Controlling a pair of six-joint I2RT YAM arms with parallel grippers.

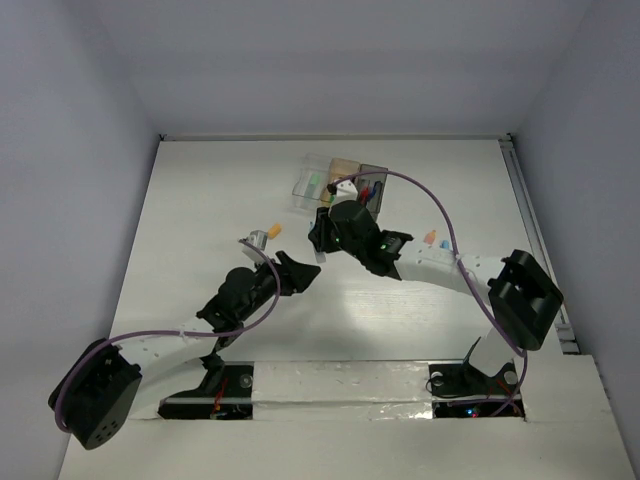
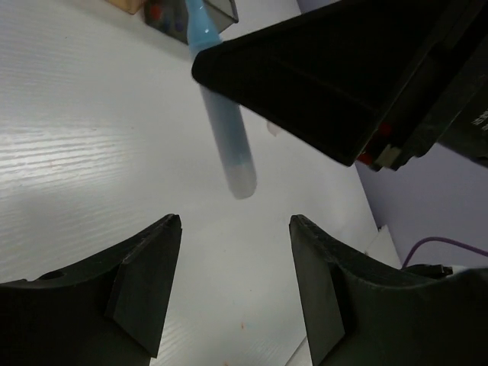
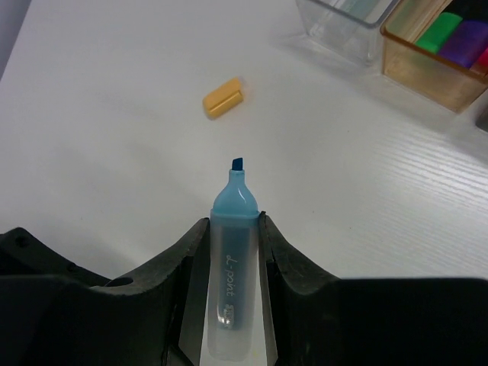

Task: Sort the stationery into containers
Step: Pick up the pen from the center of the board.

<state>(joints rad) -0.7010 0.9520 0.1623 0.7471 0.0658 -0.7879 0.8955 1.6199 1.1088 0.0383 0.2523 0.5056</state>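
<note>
My right gripper (image 3: 233, 221) is shut on a light-blue highlighter (image 3: 232, 267) with a frosted barrel, its bare chisel tip pointing away over the table. In the left wrist view the same highlighter (image 2: 229, 145) hangs from the right gripper's black fingers (image 2: 328, 84), a little ahead of my left gripper (image 2: 235, 221), which is open with nothing between its fingers. From above, the left gripper (image 1: 303, 270) sits just below-left of the right gripper (image 1: 322, 238). The containers stand in a row behind: clear (image 1: 312, 180), tan-orange (image 1: 341, 172), dark grey (image 1: 371, 186).
An orange cap (image 3: 223, 97) lies on the white table (image 1: 200, 200). The tan-orange box (image 3: 438, 53) holds green and purple markers. Small orange and blue pieces (image 1: 431, 238) lie just behind the right arm.
</note>
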